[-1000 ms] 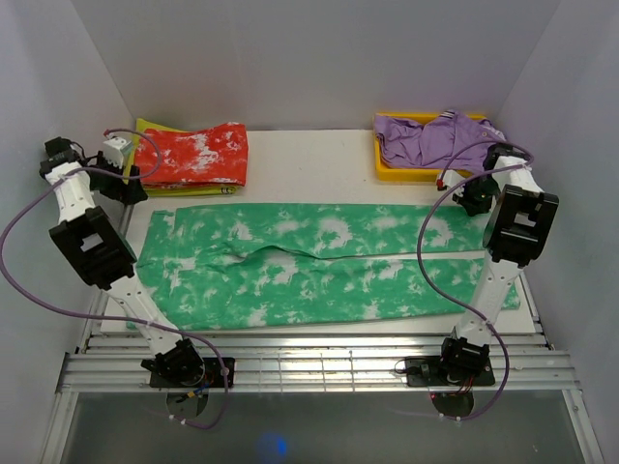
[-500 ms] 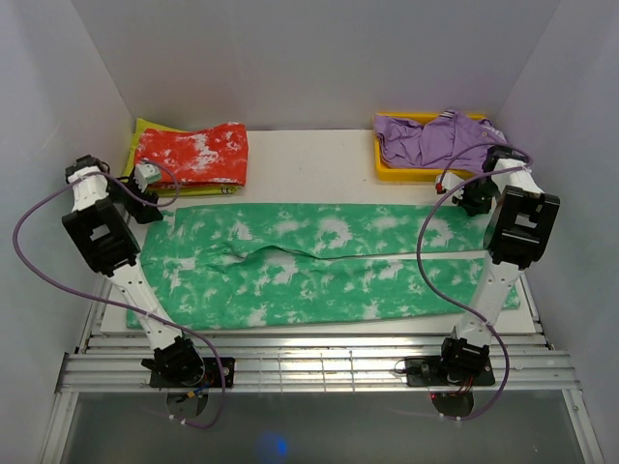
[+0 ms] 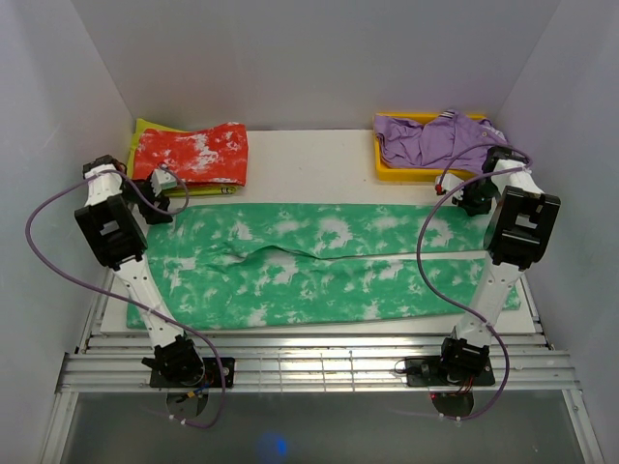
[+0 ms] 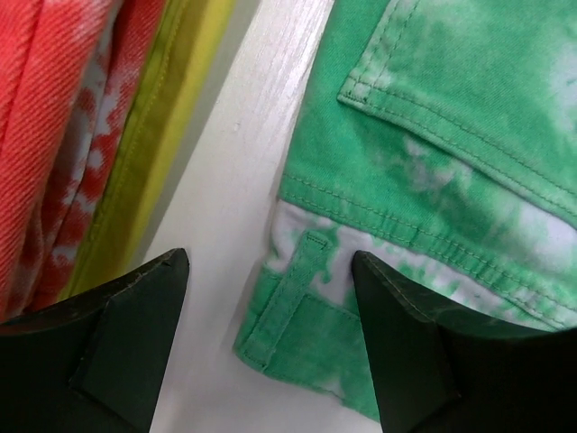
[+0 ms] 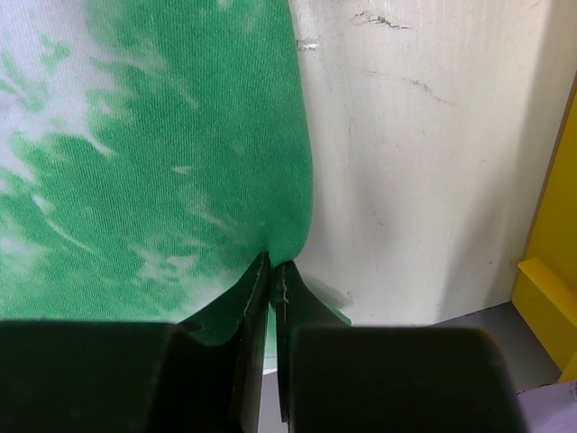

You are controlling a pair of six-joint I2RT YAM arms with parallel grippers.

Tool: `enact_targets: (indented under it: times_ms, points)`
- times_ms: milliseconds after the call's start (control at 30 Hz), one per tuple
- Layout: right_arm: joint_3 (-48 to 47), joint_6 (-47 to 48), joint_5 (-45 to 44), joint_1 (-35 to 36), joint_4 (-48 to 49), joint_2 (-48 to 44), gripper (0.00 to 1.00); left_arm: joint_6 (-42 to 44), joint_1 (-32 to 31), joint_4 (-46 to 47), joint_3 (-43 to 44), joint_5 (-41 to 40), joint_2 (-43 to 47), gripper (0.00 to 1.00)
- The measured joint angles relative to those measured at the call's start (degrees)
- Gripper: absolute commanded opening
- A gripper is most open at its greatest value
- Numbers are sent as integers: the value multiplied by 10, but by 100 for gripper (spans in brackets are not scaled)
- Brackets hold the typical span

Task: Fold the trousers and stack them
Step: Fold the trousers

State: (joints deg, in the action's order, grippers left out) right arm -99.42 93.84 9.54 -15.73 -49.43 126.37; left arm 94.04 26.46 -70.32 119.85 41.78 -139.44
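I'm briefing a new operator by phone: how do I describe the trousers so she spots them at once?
On the white table, the trousers lie spread flat across the middle, legs pointing right. They alone are green with white blotches; the red-and-white garment is folded at back left, the purple garment sits in the yellow tray.

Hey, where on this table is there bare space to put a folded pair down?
The widest bare patch is the far middle of the table, between the red-and-white garment and the yellow tray, beyond the trousers. Crowded: both far corners, where the left claw and right claw sit.
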Motion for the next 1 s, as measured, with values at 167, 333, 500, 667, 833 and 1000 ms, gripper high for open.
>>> enact_targets:
  times_ms: [167, 333, 500, 667, 833, 1000]
  points:
    - [10, 8, 0, 0, 6, -7, 8, 12, -3, -28, 5, -12, -8, 56]
    - [24, 13, 0, 0, 17, -15, 8, 37, -11, -44, -36, -32, 14, 25]
    - [26, 3, 7, -3, 15, -18, 8, 21, -17, -53, -35, -47, 19, 0]
    - [16, -35, 34, -15, 4, -19, 8, -53, -19, -30, -30, -50, 23, 0]
    - [3, -73, 83, -30, -3, -47, 8, -121, -8, 91, -130, -27, 93, 0]
    - [-10, -89, 128, -38, -5, -104, 8, -178, 2, 221, -276, 3, 239, 0]
